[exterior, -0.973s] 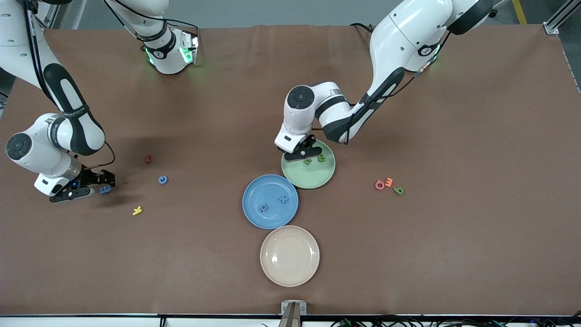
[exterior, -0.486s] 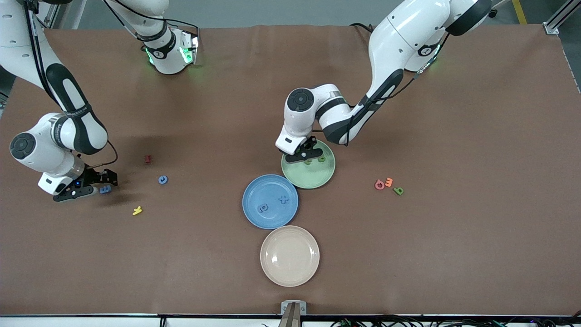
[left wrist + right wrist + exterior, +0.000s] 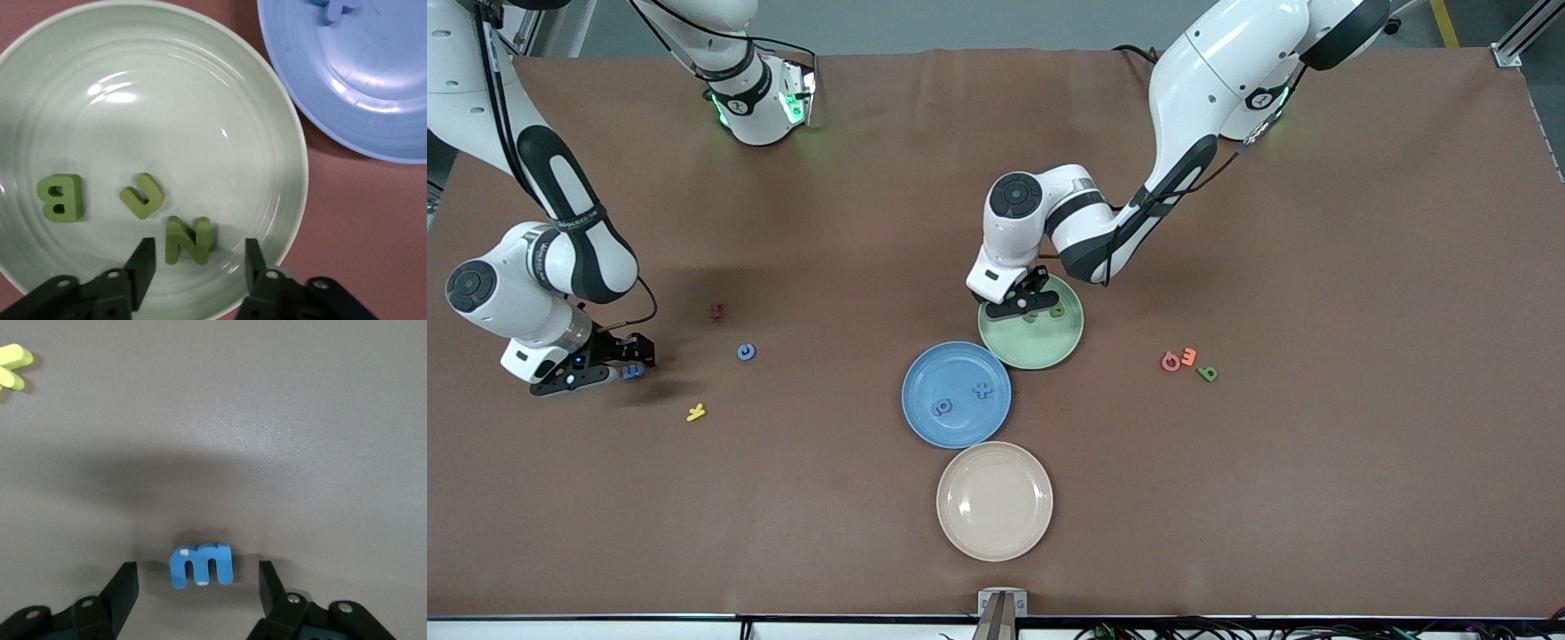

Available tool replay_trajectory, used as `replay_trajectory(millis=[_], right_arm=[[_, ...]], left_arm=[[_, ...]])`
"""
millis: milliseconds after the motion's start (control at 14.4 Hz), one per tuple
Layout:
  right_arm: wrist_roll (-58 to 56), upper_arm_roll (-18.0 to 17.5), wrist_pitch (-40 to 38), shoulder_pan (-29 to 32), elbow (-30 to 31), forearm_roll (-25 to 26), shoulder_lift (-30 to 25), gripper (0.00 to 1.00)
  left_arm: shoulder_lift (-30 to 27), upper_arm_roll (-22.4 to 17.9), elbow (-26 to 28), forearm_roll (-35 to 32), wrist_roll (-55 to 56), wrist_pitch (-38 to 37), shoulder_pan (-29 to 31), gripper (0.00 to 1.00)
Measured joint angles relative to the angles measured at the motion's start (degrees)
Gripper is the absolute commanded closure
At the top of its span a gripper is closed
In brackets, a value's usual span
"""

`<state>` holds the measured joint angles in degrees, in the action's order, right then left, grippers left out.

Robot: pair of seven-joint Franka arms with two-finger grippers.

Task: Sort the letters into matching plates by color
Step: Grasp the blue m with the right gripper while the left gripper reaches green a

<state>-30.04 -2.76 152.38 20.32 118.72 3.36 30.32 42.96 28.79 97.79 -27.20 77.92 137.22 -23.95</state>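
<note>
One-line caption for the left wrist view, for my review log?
Left gripper open over the pale green plate, which holds green letters B, U and N; the blue plate sits alongside.

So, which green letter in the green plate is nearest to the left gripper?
The N, lying between the left gripper's open fingers; the U and B lie farther off.

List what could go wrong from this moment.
1. The right end effector is open around the blue letter on the table; the piece is tiny and could slip or tip as the fingers close.
2. The left end effector is open just above the green N in the green plate; it might nudge the N or the U when moving off.
</note>
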Motion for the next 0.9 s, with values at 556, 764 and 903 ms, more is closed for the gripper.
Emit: replay_trajectory(millis=[556,764,903], right_arm=[[0.00,0.01,0.23,0.02,-1.38,0.00,1.07,0.19],[0.00,0.02,0.48,0.07,-1.87,0.00,2.05,0.20],[0.00,0.02,0.48,0.07,-2.01,0.00,2.10,0.25]], left_arm=[[-2.02,-0.40,-2.69,0.00,-2.66,-4.92,5.16,0.11],[-5.07,-0.42,-2.59,0.00,-11.27,-7.16,9.82,0.08],[-6.85,-0.38,-1.84,0.00,-15.71,-7.71,13.62,0.08]])
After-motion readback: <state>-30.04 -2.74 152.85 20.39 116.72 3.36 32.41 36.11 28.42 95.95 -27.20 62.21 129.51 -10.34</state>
